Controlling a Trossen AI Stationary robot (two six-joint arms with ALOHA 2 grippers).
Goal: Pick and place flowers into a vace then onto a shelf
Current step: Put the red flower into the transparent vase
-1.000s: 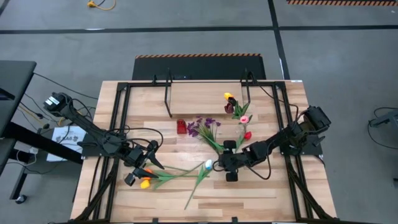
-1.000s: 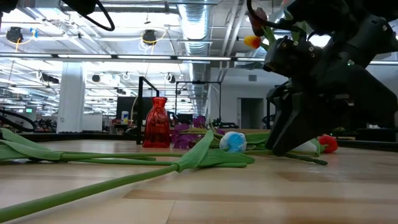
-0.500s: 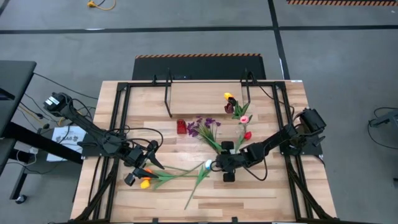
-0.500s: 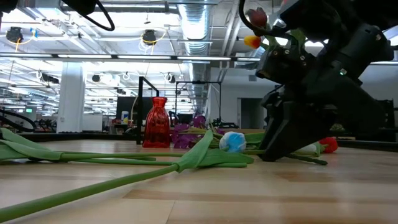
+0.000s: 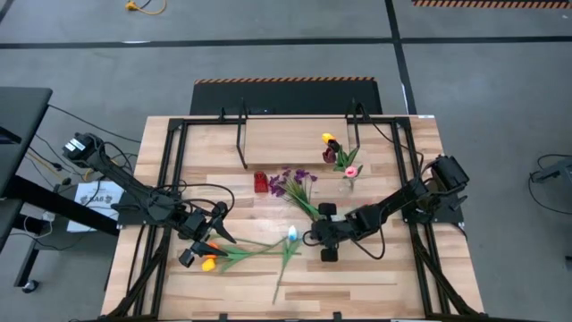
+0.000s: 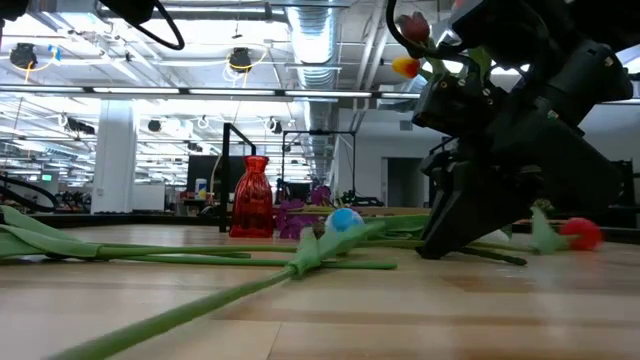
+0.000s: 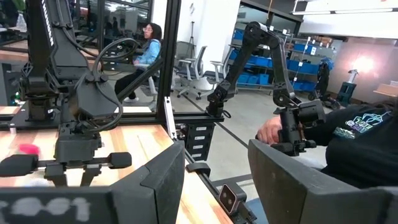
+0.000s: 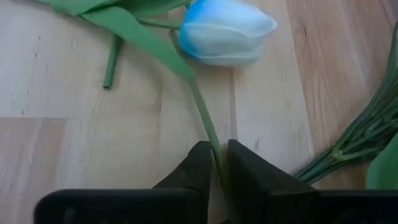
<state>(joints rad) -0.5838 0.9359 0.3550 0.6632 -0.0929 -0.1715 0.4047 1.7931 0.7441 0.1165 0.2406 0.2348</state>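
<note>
A white tulip with a blue tinge (image 5: 291, 234) (image 8: 227, 31) lies mid-table. My right gripper (image 5: 313, 237) (image 8: 217, 163) is right beside its head and shut on a red tulip's thin green stem. At the table's left, my left gripper (image 5: 204, 240) (image 7: 214, 155) stands open and level with nothing between its fingers, above an orange tulip (image 5: 208, 263) that lies on the planks. A red vase (image 5: 260, 182) (image 6: 252, 197) stands upright in front of the shelf (image 5: 295, 141). A purple sprig (image 5: 290, 182) lies beside the vase. My right gripper pinches the red tulip's stem (image 8: 213, 146) between its two fingertips, a short way behind the white tulip's head. The fingers slant down from the table's right side. The head lies just ahead of the fingertips, low over the planks, and the leaves (image 8: 124, 22) spread beyond it.
Yellow, maroon and pink flowers (image 5: 338, 154) stand at the shelf's right end. A red tulip (image 6: 580, 232) lies behind my right arm. Black frame rails (image 5: 165, 179) run along both table sides. Beyond the table are a seated person (image 7: 146, 46) and another person's hand (image 7: 273, 127).
My right gripper has sunk slightly, moved a little toward the table's left and shut on the red tulip's stem. The white tulip's head has shifted left and risen a little, and its leaf has lifted off the planks. In the low view the red tulip has slid right.
</note>
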